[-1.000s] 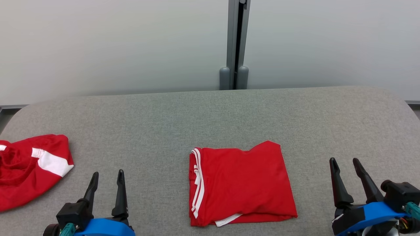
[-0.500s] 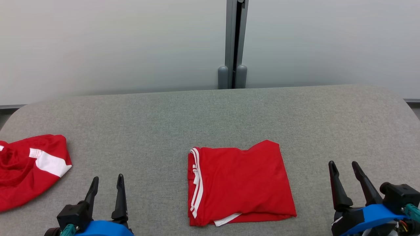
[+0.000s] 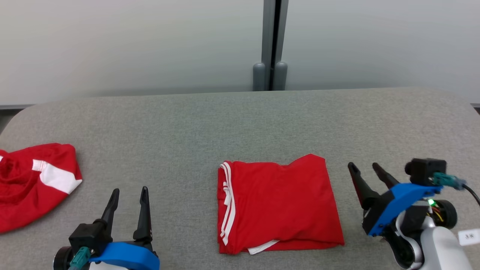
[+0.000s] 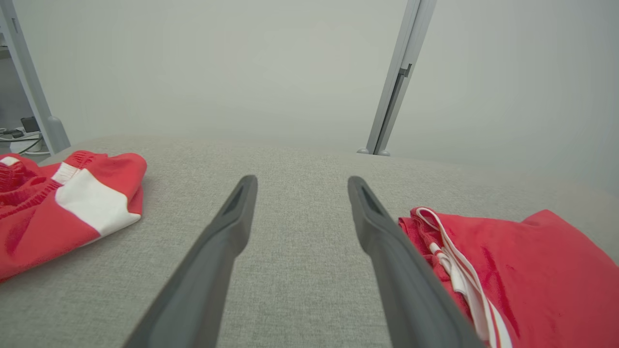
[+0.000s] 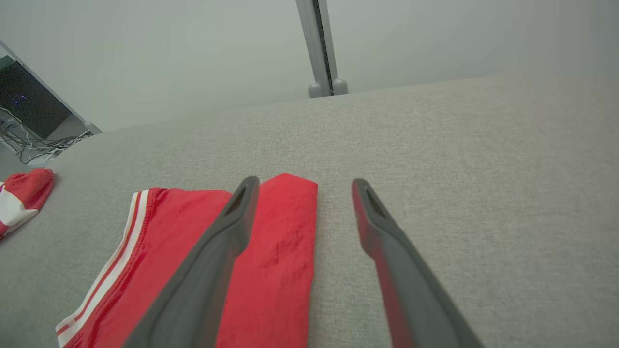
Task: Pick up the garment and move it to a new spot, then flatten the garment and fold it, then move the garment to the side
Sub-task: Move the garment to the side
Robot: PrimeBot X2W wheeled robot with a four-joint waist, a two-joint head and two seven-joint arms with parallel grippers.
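Note:
A red garment (image 3: 277,204) with white stripes lies folded into a rectangle at the middle of the grey table (image 3: 240,123). It also appears in the left wrist view (image 4: 522,270) and the right wrist view (image 5: 271,261). My right gripper (image 3: 363,168) is open, tilted, just right of the garment's right edge, and holds nothing. My left gripper (image 3: 129,193) is open over bare table to the garment's lower left. In the right wrist view my right gripper (image 5: 302,182) points at the garment's far right corner.
A second red garment (image 3: 33,183) with a white patch lies crumpled at the table's left edge. A grey post (image 3: 270,45) stands against the pale wall behind the table. Cables and a dark screen (image 5: 29,101) are off the left end.
My right gripper has moved left toward the garment's right edge, with its wrist turned. The camera shifted slightly. The left gripper is almost unmoved.

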